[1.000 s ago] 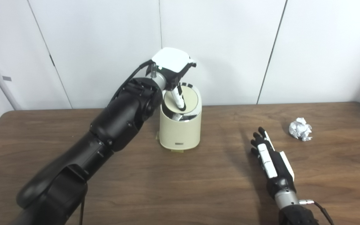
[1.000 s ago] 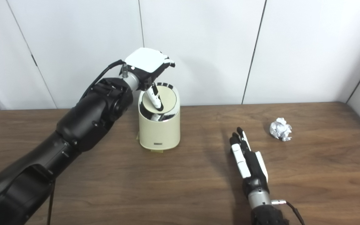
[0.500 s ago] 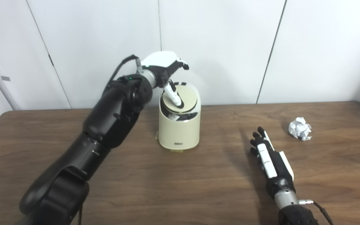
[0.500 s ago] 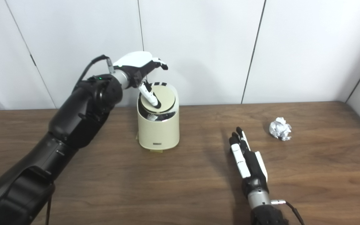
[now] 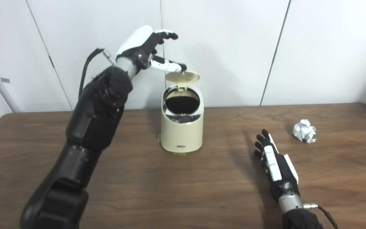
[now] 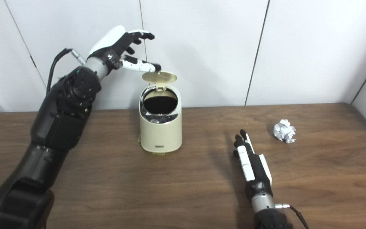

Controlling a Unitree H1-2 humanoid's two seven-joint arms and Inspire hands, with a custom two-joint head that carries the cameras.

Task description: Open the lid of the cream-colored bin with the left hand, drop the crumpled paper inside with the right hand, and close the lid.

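Two robot hands in play, both holding nothing. Left robot hand (image 5: 145,47) is raised beside the bin (image 5: 182,127), fingers spread, one fingertip (image 5: 183,67) at the rim of the lid (image 5: 182,76); contact can't be confirmed. Lid stands flipped up on its rear hinge, dark mouth of the bin exposed. Bin sits near the back of the counter (image 5: 183,190), upright. Right robot hand (image 5: 275,162) is held on edge above the counter, thumb side up, fingers straight and apart, well short of the paper ball (image 5: 305,131), which sits to its front-right, well apart from the bin. Paper looks very light, soft, crushable, not slippery; likely best taken around its middle with fingers and thumb from above, light squeeze, since it will deform rather than break. Bin looks light too, could shift if the lid is pushed hard. Small dark label low on the bin front (image 5: 181,146), too small to read. No other writing visible.
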